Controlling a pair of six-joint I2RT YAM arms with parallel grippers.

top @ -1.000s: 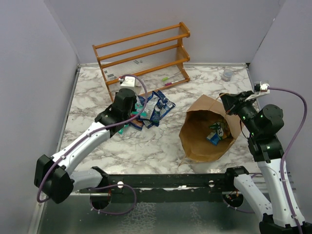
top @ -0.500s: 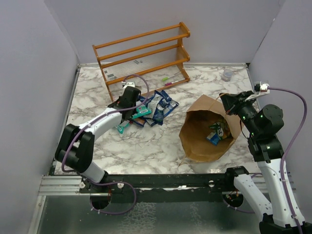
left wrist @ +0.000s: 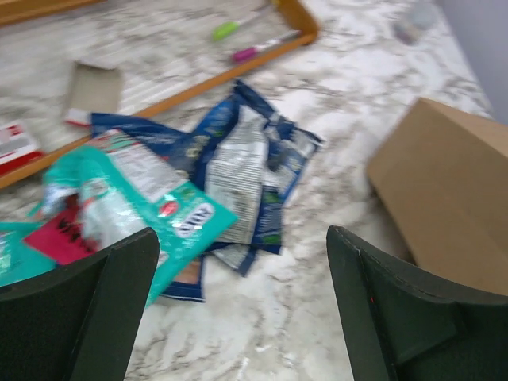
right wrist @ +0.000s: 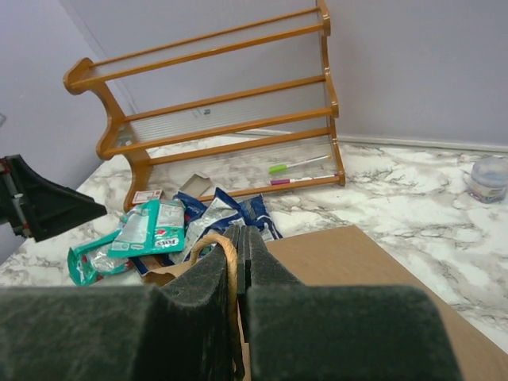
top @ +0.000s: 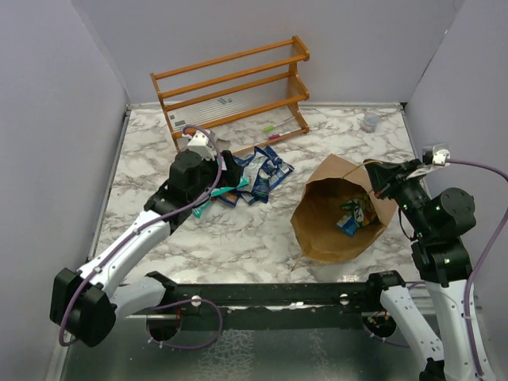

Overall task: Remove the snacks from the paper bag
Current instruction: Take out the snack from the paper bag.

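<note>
L pincer (left wrist: 240, 262) open, empty. R pincer (right wrist: 238, 238) clamped on paper bag (top: 321, 208) handle. Snacks (top: 354, 216) inside bag lay well right of L pincer, just beneath R.

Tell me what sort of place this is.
Probably a robot test cell: a marble-look table boxed in by plain purple walls, left arm and right arm bolted at its edge, and staged props: wooden rack, paper bag, snack packets.
</note>
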